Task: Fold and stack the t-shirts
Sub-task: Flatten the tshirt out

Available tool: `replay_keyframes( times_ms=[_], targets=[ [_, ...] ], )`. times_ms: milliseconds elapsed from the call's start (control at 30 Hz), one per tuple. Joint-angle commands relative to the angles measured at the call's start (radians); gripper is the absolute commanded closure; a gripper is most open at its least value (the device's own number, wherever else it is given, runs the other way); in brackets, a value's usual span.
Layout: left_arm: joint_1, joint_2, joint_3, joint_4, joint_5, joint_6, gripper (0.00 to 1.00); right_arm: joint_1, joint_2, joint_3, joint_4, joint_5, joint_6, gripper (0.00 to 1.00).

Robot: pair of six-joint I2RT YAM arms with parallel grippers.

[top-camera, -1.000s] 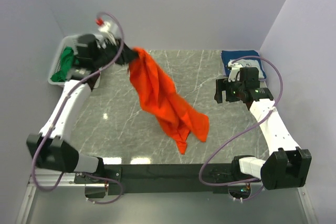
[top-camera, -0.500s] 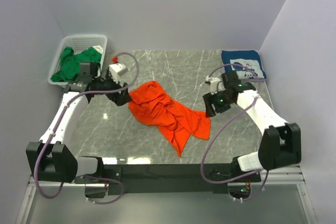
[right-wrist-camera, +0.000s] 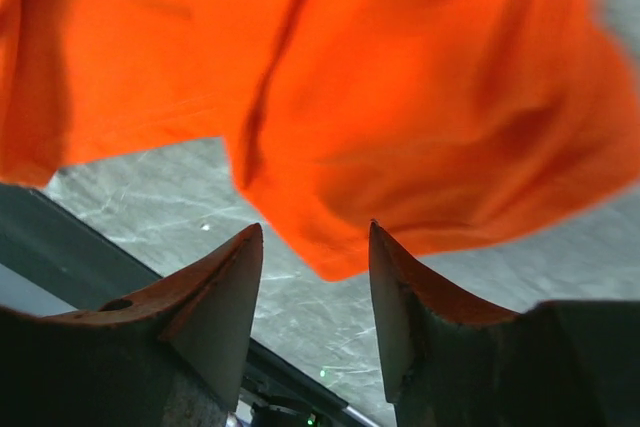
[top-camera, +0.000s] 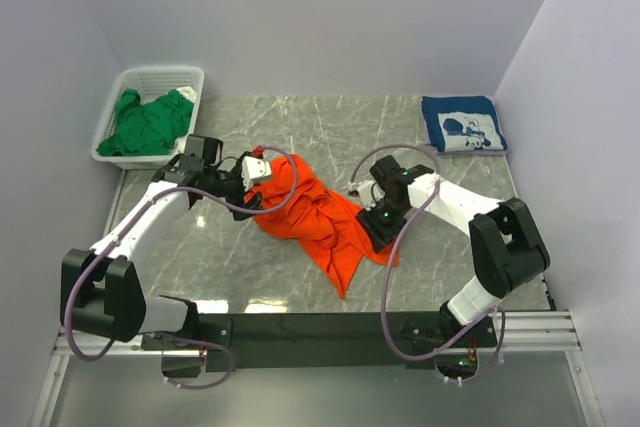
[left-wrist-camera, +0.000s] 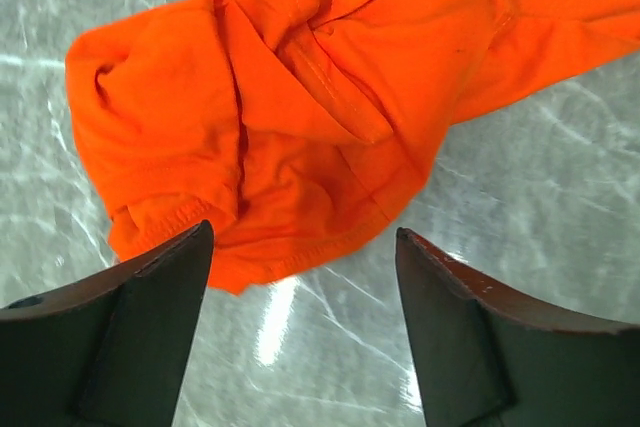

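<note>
Orange t-shirt lies in crumpled heap at middle of table. Soft cloth, many folds, stitched hem showing. Table top grey, shiny, marble-like.

Left gripper low over shirt's left side, dark fingers spread wide, gripping nothing.

Right gripper at shirt's right edge, fingers apart, cloth edge just past tips, not pinched.

White plastic lattice basket in far left corner, green t-shirt bunched inside.

Navy t-shirt with white print, folded flat, far right corner.

The navy t-shirt bears white print, nothing legible.
</note>
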Motion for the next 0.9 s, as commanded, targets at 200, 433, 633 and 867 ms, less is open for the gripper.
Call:
replay_keyframes(
  times_ms=[200, 433, 633, 867],
  targets=[
    [-0.098, 0.095, -0.007, 0.213, 0.002, -0.004, 0.31, 0.093, 0.014, -0.038, -0.021, 0.04, -0.034, 0.49],
    [-0.19, 0.212, 0.007, 0.239, -0.024, -0.003, 0.4, 0.104, 0.112, -0.023, -0.05, 0.082, -0.047, 0.46],
    [-0.227, 0.259, -0.026, 0.271, -0.114, -0.01, 0.48, 0.109, 0.142, -0.024, -0.047, 0.131, -0.036, 0.55],
    [-0.236, 0.309, -0.022, 0.348, -0.209, -0.088, 0.58, 0.106, 0.145, -0.045, -0.006, 0.217, -0.01, 1.0]
  ],
)
